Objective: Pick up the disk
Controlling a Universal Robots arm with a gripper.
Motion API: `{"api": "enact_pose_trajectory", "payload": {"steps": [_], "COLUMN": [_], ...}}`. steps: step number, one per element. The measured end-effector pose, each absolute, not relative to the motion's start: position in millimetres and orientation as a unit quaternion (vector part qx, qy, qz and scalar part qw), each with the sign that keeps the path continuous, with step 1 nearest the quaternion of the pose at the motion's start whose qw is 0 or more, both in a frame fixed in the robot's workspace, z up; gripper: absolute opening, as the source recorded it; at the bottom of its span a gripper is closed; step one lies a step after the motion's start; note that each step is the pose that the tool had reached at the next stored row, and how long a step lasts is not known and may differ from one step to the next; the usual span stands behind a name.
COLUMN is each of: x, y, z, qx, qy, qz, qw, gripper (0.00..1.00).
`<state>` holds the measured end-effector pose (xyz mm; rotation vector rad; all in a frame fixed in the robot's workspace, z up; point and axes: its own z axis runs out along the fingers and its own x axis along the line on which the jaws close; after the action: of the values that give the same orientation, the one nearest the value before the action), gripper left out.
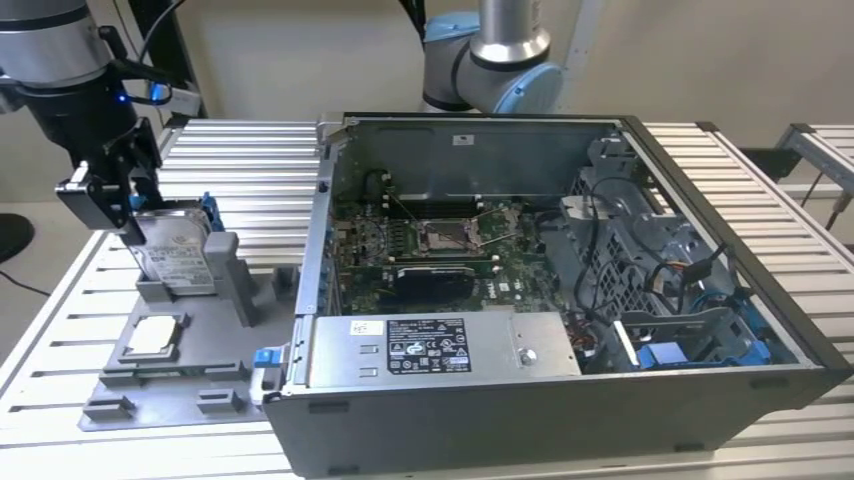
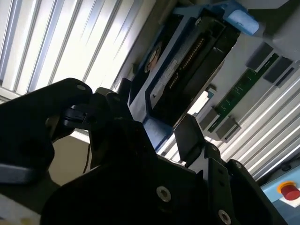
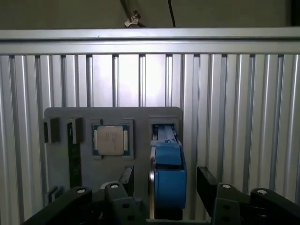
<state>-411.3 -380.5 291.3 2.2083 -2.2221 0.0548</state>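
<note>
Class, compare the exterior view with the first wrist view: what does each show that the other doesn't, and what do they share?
Exterior view: the open computer case and the arm. First wrist view: gaps between the open hand's fingers and the disk's blue edge. Both: disk, chip, grey tray, slatted table.

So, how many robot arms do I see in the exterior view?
2. One grey robot arm is at the exterior view's left, its tool open around the blue-framed silver hard drive; the second arm is behind the open grey computer case.
</note>
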Motion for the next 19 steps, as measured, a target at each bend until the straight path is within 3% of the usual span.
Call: {"api": "enact_pose_trajectory", "payload": {"steps": [19], "x": [-412.0], "y": [-380.5], "z": [281.4], "qx": [0.705], "qy": [-0.709], "qz": [0.017], "qw": [0.002], "gripper": [1.0]}}
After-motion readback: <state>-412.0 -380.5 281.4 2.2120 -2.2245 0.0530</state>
